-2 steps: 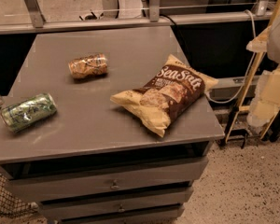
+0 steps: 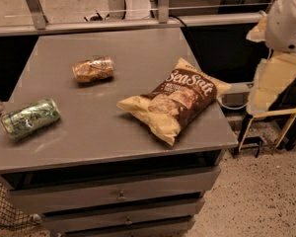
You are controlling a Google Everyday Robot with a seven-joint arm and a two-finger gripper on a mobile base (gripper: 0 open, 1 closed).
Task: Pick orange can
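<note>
The orange can (image 2: 92,69) lies on its side on the grey cabinet top (image 2: 138,48), at the back left. It has an orange-brown and tan label. My gripper (image 2: 269,88) hangs off the right side of the cabinet, beyond the chip bag and far from the can, below the white arm housing (image 2: 288,19). It holds nothing that I can see.
A green can (image 2: 30,117) lies on its side near the left front edge. A large yellow and brown Sea Salt chip bag (image 2: 175,98) lies right of centre. A metal rail (image 2: 138,23) runs behind the cabinet. Drawers (image 2: 121,196) are below, and speckled floor to the right.
The arm and gripper at the right have shifted slightly left and up. The cans and the bag have not moved.
</note>
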